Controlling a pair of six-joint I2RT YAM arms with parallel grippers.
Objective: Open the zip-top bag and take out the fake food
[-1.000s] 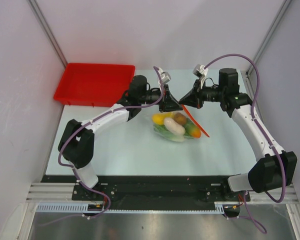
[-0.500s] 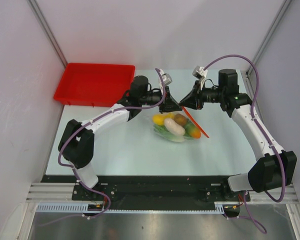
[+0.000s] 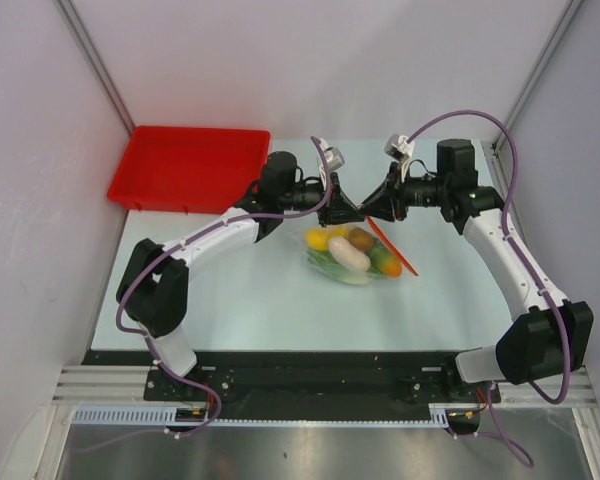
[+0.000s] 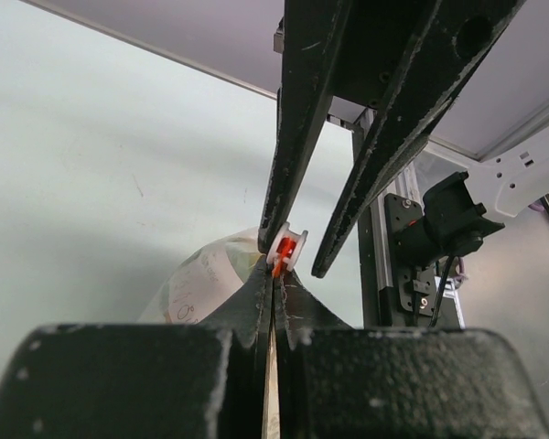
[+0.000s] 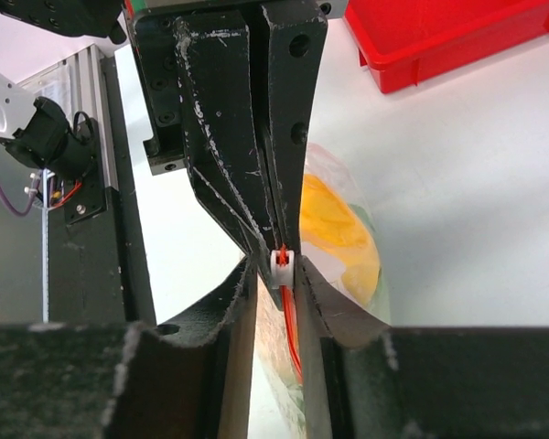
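On bench: zip-top bag (image 3: 365,250) holding fake food (image 3: 349,253)
left claw (image 4: 273,274): pinching bag mouth
right claw (image 5: 281,274): pinching zip slider (image 5: 282,261)

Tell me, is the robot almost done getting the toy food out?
Not yet. Done: both hands reached the zip-top bag. In hand: the left hand pinches the bag's top, and the right hand closes around the white slider. Left: opening the bag and taking out the fake food, all inside.
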